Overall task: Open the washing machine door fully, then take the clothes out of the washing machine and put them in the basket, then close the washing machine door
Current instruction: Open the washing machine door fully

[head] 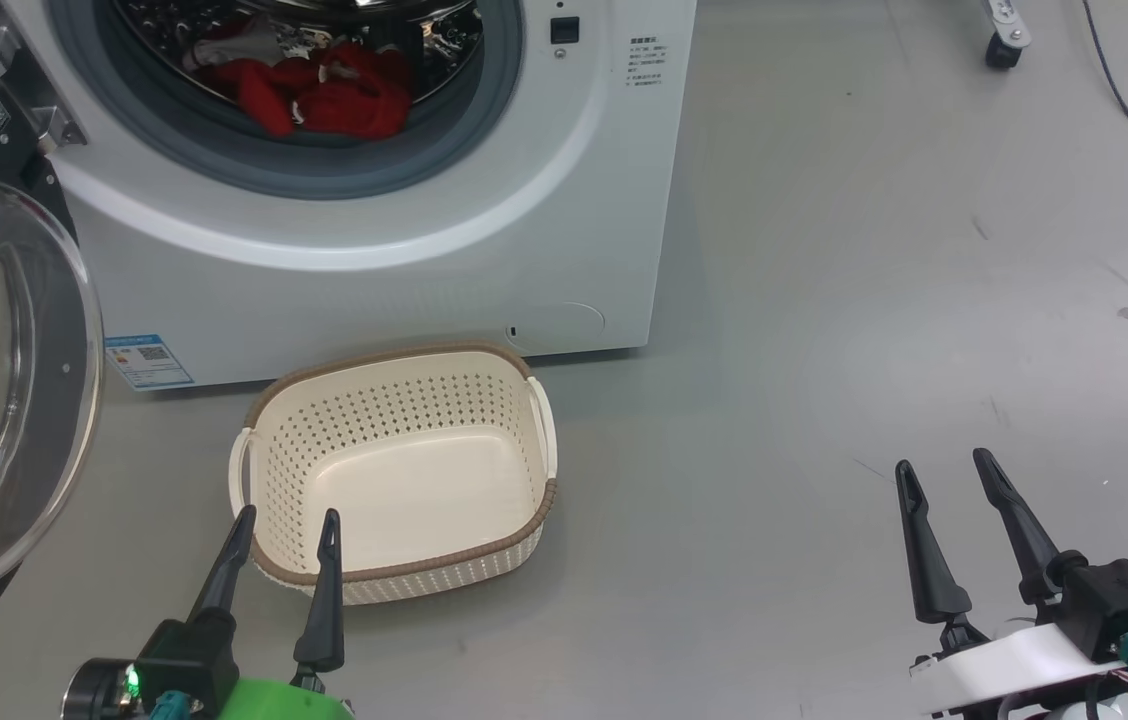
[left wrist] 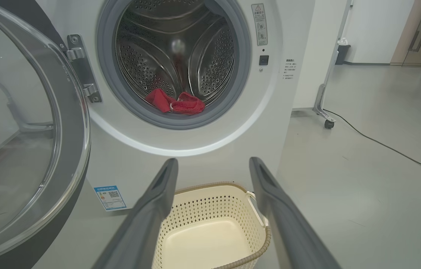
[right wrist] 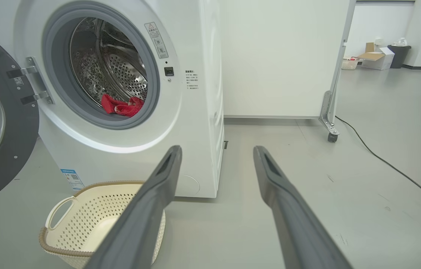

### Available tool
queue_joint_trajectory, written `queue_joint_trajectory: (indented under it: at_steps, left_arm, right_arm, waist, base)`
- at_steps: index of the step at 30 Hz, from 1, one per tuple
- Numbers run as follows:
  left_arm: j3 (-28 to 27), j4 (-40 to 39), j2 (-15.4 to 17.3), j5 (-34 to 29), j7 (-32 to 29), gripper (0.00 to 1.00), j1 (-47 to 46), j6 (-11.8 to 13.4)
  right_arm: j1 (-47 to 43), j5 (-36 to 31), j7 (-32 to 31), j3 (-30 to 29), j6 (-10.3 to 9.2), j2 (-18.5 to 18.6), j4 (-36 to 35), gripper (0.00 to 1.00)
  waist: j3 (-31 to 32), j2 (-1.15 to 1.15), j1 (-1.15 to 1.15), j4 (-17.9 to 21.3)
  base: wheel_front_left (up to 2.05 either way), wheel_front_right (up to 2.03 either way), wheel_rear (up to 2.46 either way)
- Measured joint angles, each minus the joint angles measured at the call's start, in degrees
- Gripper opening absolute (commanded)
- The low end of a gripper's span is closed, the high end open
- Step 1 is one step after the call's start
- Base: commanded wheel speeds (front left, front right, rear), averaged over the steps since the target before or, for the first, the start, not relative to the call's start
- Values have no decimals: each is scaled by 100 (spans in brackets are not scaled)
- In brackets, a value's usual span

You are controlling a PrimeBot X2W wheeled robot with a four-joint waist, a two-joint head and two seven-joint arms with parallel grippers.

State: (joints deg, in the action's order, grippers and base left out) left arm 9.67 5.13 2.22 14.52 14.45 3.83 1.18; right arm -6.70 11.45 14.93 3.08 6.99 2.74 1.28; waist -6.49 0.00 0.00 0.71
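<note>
Lying inside the drum, clothes sit well past the left tool.

The head camera is looking steeply down at the basket and washer; both wrist cameras are facing them from low down, the right one obliquely.

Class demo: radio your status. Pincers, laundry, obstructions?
Left pincer, right pincer open, empty. Red fabric clothes in steel drum; round black door open; cream perforated basket empty. Nothing blocking.
</note>
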Motion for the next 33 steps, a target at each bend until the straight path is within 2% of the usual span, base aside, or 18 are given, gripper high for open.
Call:
queue_joint_trajectory:
  at_steps: [11,33]
  left_arm:
    - [160,25,15,0,0,100,0,51]
    - [235,199,20,31,0,100,3,255]
  right_arm:
    - [-124,0,0,-185,0,-24,-23,100]
    - [-189,0,0,-172,0,-52,-44,100]
  waist:
    - [99,0,0,225]
    - [281,0,0,-53]
  base:
    - [0,0,0]
    - [0,0,0]
